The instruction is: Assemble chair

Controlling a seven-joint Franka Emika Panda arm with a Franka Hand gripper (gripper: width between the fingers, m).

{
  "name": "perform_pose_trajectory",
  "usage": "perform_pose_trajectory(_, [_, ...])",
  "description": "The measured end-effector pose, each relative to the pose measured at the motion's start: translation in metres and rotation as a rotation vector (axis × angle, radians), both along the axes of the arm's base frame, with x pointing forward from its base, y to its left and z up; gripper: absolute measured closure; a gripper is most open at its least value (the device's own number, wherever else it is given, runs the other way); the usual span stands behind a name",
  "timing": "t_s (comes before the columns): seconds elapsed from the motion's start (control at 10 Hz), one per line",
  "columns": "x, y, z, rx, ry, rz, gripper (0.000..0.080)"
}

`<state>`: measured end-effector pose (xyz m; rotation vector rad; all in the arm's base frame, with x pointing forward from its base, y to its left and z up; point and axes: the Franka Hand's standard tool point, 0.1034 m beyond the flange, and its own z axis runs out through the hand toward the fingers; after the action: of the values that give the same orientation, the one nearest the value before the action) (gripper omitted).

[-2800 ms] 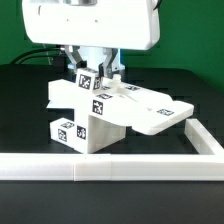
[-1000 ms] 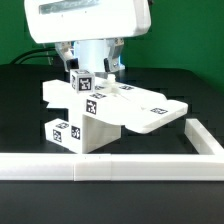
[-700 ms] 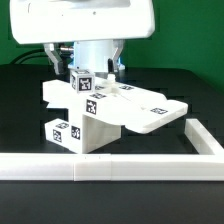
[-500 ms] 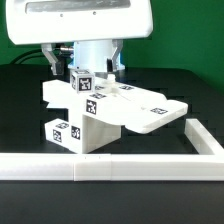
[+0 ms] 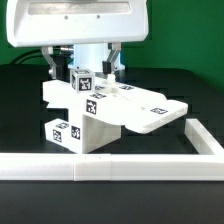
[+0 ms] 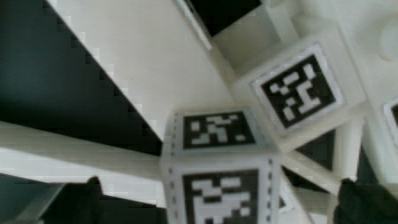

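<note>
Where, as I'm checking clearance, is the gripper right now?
In the exterior view the gripper hangs open over the chair assembly, at its topmost tagged block, left of centre and behind the white border rail.

**One chair cluster, four clear tags**

We count one joined cluster of white chair (image 5: pixel 120 112) parts, one hand (image 5: pixel 85 64), one white border rail (image 5: pixel 130 167) and one black table (image 5: pixel 25 105). The exterior view gives us four clear tags (image 5: pixel 97 106); the wrist view gives three tags (image 6: pixel 215 128).

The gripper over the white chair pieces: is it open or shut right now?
Open. The exterior view shows the gripper with dark fingers spread wide, clear of the tagged block between them.
</note>
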<state>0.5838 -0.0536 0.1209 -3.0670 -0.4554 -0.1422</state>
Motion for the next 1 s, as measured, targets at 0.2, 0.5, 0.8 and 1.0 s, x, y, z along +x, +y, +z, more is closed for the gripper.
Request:
perform_pose_trajectory(0.2, [-0.0009, -0.0028, -0.0006, -0.010, -0.002, 0.088, 0.0151])
perform_pose_trajectory(0.5, [0.0003, -0.0024, 0.0006, -0.008, -0.003, 0.077, 0.0405])
perform_pose_trajectory(0.8, [0.0002, -0.0033, 0.0005, -0.007, -0.002, 0.053, 0.0517])
perform_pose_trajectory(1.0, [0.0003, -0.0032, 0.0005, -0.002, 0.000, 0.004, 0.0517])
